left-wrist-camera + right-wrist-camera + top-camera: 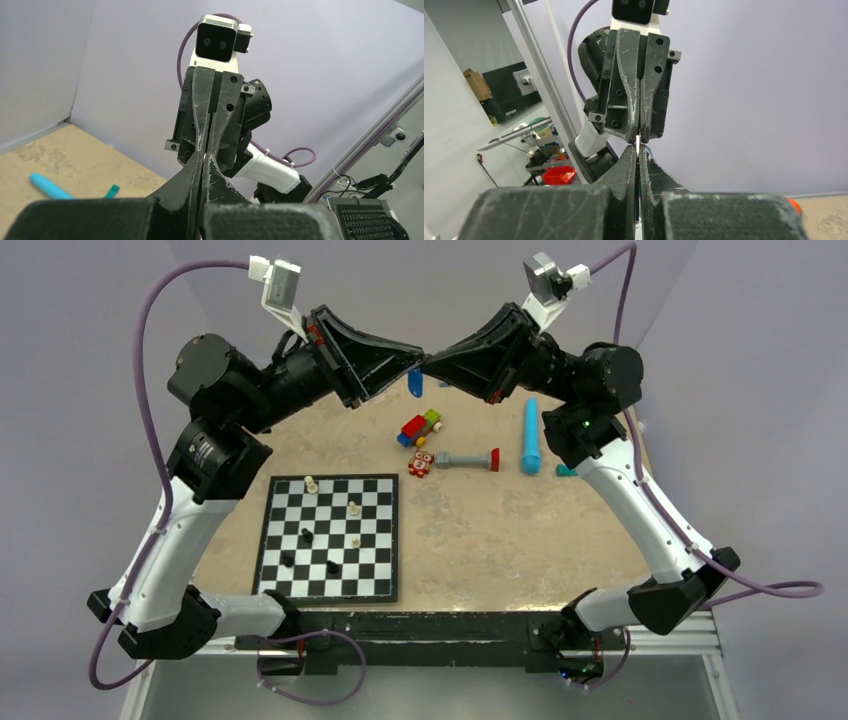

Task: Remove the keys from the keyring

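Aloft, left pincer [419, 354], right pincer [429, 362] pinched shut tip-to-tip; keyring [415, 383] hangs below, long axis pointing down; held item unclear.

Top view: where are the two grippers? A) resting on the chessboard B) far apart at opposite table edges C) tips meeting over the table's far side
C: left gripper and right gripper meet tip to tip beyond the chessboard, blue keyring right by the tips.

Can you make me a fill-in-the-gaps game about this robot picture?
The left claw and right claw are both ___. The blue keyring hangs ___ their touching tips. The chessboard lies on the ___ arm's side. The grey bar has a ___ end.
Missing words: shut, below, left, red.
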